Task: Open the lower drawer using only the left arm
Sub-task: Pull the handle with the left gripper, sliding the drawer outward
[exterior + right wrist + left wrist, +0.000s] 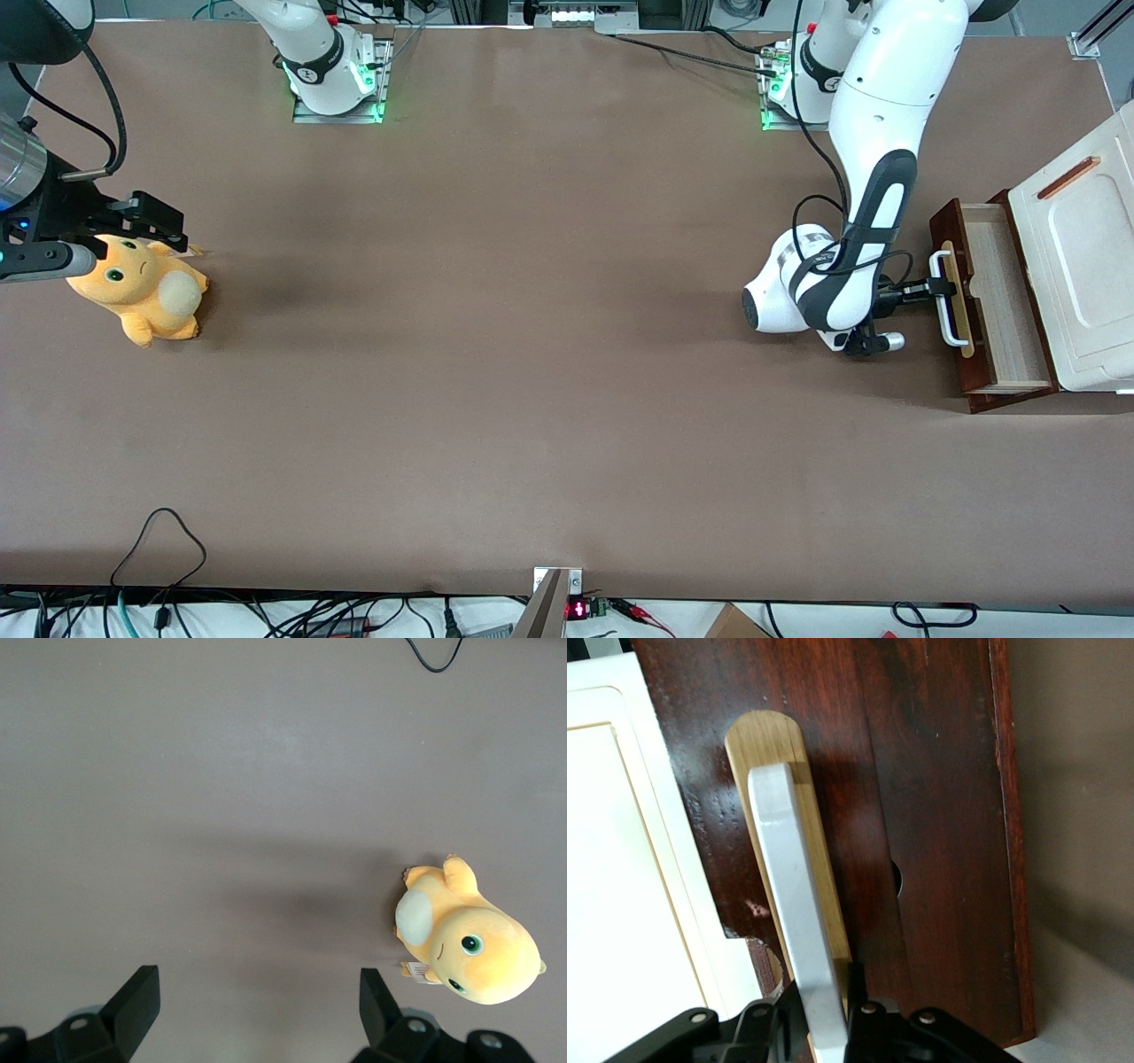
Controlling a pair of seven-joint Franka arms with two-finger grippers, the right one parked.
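While the slim black gripper (941, 287) clamps the white loop handle (796, 912) between its fingers, the dark reddish-brown wooden lower drawer (992, 292) wants a straight, level pull

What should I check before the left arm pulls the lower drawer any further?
1. Gripper at the white handle: ok.
2. Jaws closed either side of the handle bar: ok.
3. Lower drawer already partly out, pale inside showing: ok.
4. Table in front of the drawer free for the pull: ok.
5. Black cable hanging near the wrist, snag risk: cannot tell.
6. Remaining drawer travel: cannot tell.
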